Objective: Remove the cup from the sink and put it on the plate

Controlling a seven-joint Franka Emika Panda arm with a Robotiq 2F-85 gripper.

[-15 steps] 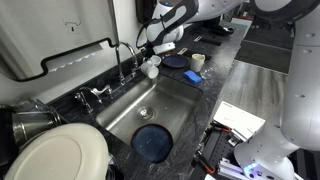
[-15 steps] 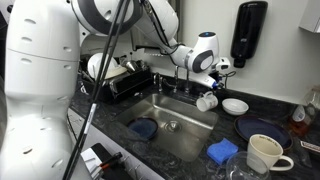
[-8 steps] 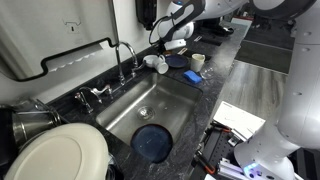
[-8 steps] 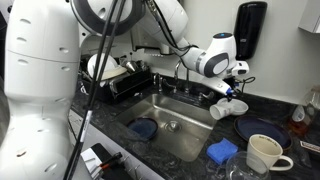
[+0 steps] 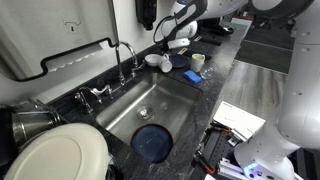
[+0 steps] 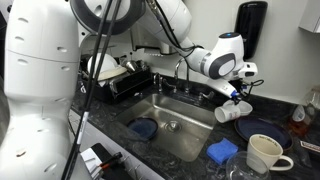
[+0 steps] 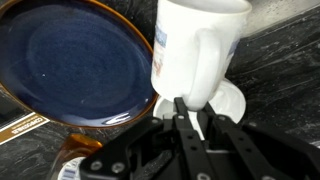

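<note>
We see our claw [image 7: 188, 113] clenched on the white cup [image 7: 195, 50], holding it tilted just beside the dark blue plate [image 7: 70, 65]

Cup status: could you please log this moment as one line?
cup: held by end effector | out of sink | beside plate, not on it

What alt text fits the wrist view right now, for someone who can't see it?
A small glossy white ceramic cup is clamped in the jaws at bottom centre. Left of it lies a round dark blue plate on dark speckled countertop; a shallow white bowl shows behind the cup.
</note>
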